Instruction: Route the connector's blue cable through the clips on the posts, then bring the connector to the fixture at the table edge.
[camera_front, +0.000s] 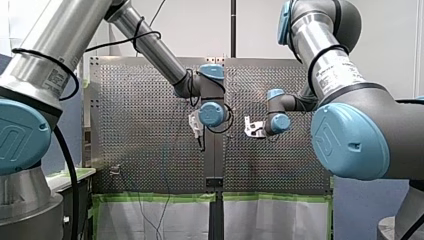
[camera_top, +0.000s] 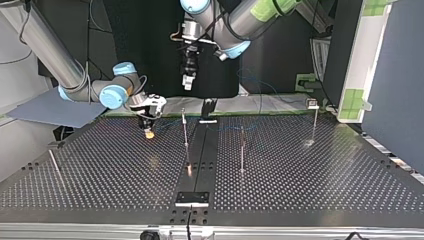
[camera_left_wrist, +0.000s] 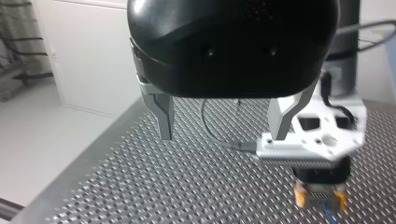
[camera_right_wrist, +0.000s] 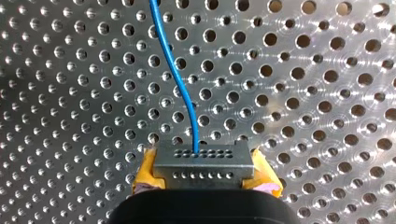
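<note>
My right gripper (camera_right_wrist: 204, 179) is shut on the grey connector (camera_right_wrist: 203, 161), held between yellow pads (camera_right_wrist: 145, 173) just above the perforated table (camera_right_wrist: 303, 93). The blue cable (camera_right_wrist: 180, 79) leaves the connector and runs away over the holes. At the top view's left, the same gripper (camera_top: 147, 131) hangs low near the table's far edge. My left gripper (camera_left_wrist: 223, 128) stands open with nothing between its metal fingers (camera_left_wrist: 163, 116). It hovers high above the table (camera_top: 188, 80), beside my right gripper (camera_left_wrist: 320, 198). Three thin posts (camera_top: 185, 127) (camera_top: 242, 150) (camera_top: 315, 125) stand upright on the table.
A black plate (camera_top: 191, 198) sits on the centre strip at the near edge in the top view, and a black bracket (camera_top: 208, 111) at the far edge. A thin rod (camera_top: 54, 164) leans at that view's left. Green-taped panels (camera_top: 357, 60) stand at the right.
</note>
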